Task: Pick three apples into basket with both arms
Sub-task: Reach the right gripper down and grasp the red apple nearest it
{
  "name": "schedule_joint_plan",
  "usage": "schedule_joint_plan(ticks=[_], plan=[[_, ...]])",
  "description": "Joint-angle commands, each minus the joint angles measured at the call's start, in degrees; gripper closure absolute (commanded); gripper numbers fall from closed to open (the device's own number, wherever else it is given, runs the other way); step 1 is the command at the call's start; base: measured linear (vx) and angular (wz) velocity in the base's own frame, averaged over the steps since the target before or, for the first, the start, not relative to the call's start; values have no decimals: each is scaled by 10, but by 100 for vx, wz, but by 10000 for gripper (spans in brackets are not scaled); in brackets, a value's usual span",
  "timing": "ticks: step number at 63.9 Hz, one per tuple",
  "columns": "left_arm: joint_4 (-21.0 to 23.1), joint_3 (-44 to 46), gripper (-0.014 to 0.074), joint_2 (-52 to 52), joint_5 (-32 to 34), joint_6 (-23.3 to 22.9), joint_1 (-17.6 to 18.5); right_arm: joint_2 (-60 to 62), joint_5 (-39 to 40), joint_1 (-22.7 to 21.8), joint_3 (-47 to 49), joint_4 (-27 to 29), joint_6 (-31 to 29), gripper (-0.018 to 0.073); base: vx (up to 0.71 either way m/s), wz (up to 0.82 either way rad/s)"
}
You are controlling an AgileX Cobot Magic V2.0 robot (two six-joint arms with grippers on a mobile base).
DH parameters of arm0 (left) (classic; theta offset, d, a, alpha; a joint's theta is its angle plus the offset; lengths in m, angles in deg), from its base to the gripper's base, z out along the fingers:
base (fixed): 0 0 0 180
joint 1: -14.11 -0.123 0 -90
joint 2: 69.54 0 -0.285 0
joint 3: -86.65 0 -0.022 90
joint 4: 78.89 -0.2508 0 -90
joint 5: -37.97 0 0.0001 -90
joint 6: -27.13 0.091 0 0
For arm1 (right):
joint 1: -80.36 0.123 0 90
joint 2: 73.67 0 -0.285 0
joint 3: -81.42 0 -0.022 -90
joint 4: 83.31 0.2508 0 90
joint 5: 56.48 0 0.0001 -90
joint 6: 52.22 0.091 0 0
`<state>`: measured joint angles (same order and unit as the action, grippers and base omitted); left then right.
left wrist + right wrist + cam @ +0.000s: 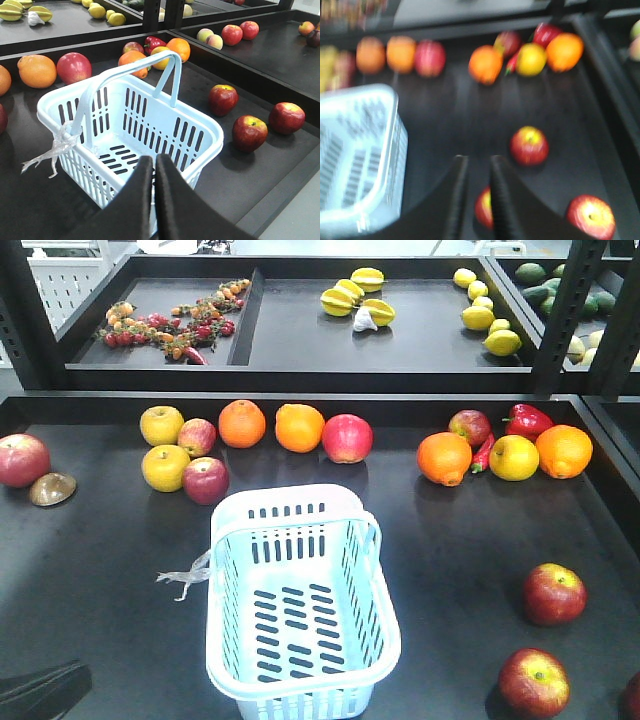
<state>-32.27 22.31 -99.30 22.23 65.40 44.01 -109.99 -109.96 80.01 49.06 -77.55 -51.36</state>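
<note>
Three dark red apples lie on the black shelf to the right of the basket (300, 600): one (554, 593) farther back, one (533, 681) nearer, one (632, 695) cut by the right edge. The left wrist view shows them at the right (223, 99), (249, 133), (286, 118). My left gripper (152, 161) is shut and empty, hovering over the shelf to the left of the basket. The right wrist view is blurred. There my right gripper (478, 161) stands narrowly open above the shelf, and one apple (483, 207) shows below through its gap. The other two (529, 145), (590, 216) lie to its right.
Along the back of the shelf runs a row of oranges (242, 423), yellow apples (165, 467), other red apples (347, 438) and a red pepper (528, 420). A raised shelf (400, 350) with starfruit and lemons stands behind it. A black post (560, 315) rises at the right.
</note>
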Motion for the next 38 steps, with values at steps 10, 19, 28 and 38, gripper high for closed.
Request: schedule_joint_plan(ticks=[10, 19, 28, 38], plan=[[14, 15, 604, -4, 27, -3, 1, -108, 56, -1, 18, -14, -79, -148, 0, 0], [14, 15, 603, -4, 25, -3, 1, -162, 45, -1, 23, 4, -76, -163, 0, 0], [14, 15, 603, -4, 23, -3, 1, -250, 12, -1, 50, 25, -75, -144, 0, 0], [14, 15, 603, -4, 21, -3, 1, -358, -13, -1, 74, 46, -76, -120, 0, 0]])
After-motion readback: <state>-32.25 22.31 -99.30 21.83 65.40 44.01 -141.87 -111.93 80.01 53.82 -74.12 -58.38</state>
